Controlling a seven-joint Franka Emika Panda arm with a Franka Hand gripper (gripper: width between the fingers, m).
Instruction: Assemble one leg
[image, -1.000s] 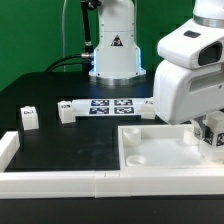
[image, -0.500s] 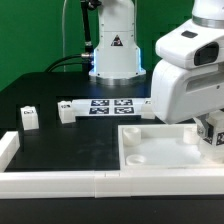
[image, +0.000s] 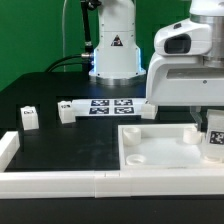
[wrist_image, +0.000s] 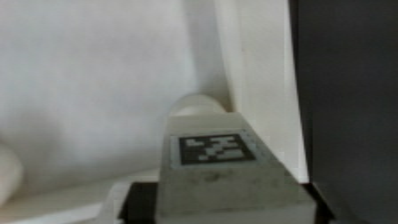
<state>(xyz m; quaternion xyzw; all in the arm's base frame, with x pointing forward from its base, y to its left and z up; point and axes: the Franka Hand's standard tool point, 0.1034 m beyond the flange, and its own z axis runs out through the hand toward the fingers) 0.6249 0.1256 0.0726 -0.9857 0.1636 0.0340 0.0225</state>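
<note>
the leg (image: 214, 141) is a small white blocky post with a black-and-white square marker on one face, sitting at the exterior view's right edge, right over the near right corner of the white panel (image: 160, 152), can't tell if it's touching

The exterior view is brightly and evenly lit, and the large flat white plastic panel (image: 165, 150) is nearly washed out. The wrist view is rendered blurred.

Robotics lab: Panda arm base (image: 115, 55) at 12 o'clock, green backdrop (image: 30, 35), black bench (image: 60, 140), fiducial-tagged marker board (image: 108, 105) mid-table.
</note>
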